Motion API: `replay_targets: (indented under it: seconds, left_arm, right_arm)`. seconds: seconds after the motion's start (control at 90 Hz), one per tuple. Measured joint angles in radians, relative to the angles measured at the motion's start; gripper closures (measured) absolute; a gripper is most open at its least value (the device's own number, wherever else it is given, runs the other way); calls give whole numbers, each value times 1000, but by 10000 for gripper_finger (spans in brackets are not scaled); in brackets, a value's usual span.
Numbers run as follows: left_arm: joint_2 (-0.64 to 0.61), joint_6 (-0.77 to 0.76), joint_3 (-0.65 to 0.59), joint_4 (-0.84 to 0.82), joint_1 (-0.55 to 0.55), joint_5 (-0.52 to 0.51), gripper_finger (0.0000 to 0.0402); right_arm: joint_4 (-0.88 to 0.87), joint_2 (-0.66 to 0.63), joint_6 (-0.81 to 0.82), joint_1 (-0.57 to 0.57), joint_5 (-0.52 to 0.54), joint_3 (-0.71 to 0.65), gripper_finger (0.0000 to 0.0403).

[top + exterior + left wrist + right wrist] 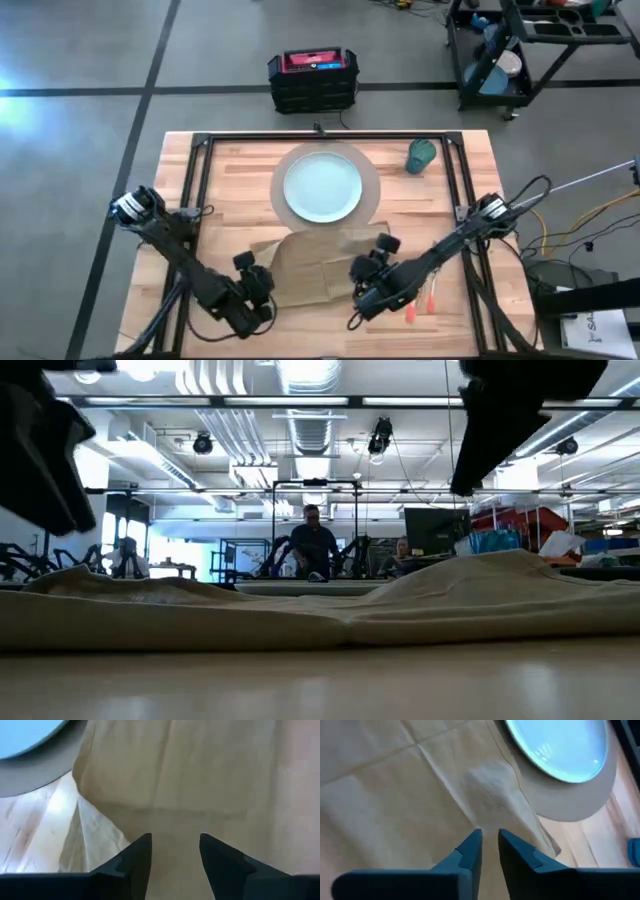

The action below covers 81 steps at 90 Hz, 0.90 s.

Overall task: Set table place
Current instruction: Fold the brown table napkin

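Both my tools are down over the napkin (305, 265), which lies spread and rumpled on the surface (200, 200) just on the near side of the mat (372, 205), one corner lapping onto the mat's edge. My left tool (262, 283) hovers at the napkin's left part, its two fingers parted with bare cloth showing between them in my left wrist view, so it holds nothing. My right tool (365, 280) is at the napkin's right edge; its fingers are close together with only a thin slit between, and a raised crease of cloth runs up to the tips. I cannot tell for sure whether that crease is pinched or merely lying ahead of them. The cloth's long axis runs left to right between my two tools, so each one has its own end to work, and the raised crease lies nearer my right. The napkin is tan, soft, marked by fold lines and hummocked rather than flat, as the low view shows. The pale blue plate (323, 186) sits centred on the round mat, beyond the napkin. The teal cup (422, 156) stands upright off the mat's far right. The orange-handled cutlery (428, 297) lies just right of my right arm, apart from the napkin.
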Motion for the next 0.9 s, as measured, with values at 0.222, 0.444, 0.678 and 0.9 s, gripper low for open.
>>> replay_targets:
  seconds: [0.222, 0.444, 0.678, 0.9]
  left_arm:
    - [45, -13, -25, 13, 31, 78, 284]
    - [36, -94, -118, 69, 29, 162, 317]
    - [0, -148, -149, 118, -16, 276, 337]
    - [-177, -142, -115, 108, -57, 280, 332]
  right_arm:
    - [83, 79, -75, -43, -27, -5, 400]
    - [111, 113, -83, -60, -97, -37, 402]
    - [48, 92, 51, -9, -157, -85, 403]
    - [22, 86, 93, 15, -172, -85, 403]
